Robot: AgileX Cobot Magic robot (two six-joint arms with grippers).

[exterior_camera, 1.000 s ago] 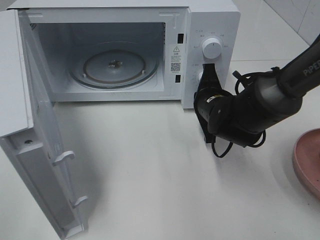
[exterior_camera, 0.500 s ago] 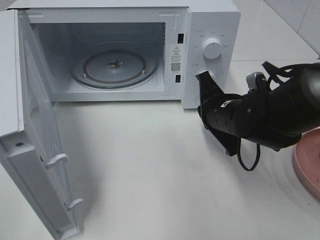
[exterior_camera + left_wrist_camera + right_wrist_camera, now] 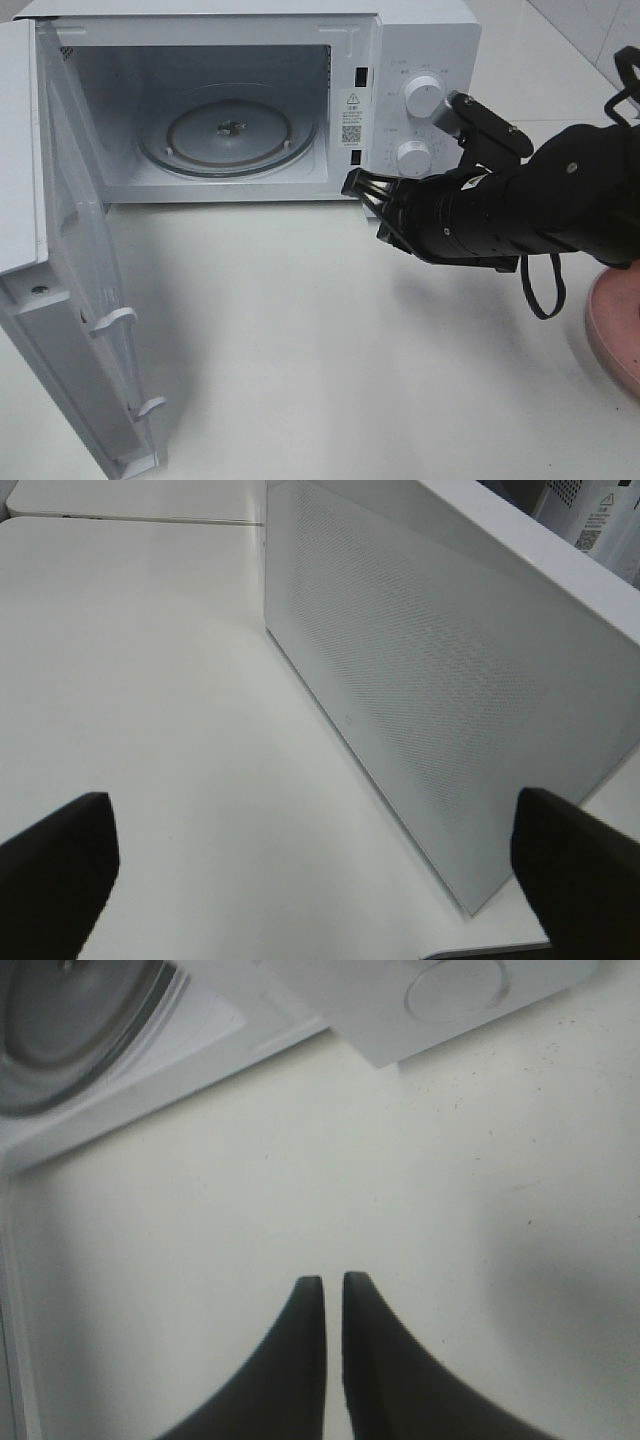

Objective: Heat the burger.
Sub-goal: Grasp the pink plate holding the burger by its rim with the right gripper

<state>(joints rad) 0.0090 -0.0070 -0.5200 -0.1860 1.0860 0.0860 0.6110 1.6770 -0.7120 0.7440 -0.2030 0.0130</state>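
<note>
The burger is out of view in every frame. The white microwave [image 3: 420,40] stands at the back with its door [image 3: 75,300] swung open to the left, and its glass turntable [image 3: 228,135] is bare. My right gripper [image 3: 356,184] is shut and empty. It hovers low in front of the oven opening's lower right corner and points left. In the right wrist view its two fingers [image 3: 300,1360] nearly touch above the white table, and the right gripper [image 3: 333,1282] holds nothing. My left gripper [image 3: 315,865] is open and empty beside the door's dotted outer face [image 3: 430,680].
Two white knobs [image 3: 422,97] [image 3: 413,155] sit on the microwave's control panel, just behind my right arm. A shallow pink plate [image 3: 615,325] lies at the right edge of the table, partly cut off. The open door stretches toward the front left.
My right arm has drawn back from the lower knob and turned, so its gripper now points left toward the oven opening. The door swung slightly wider.
</note>
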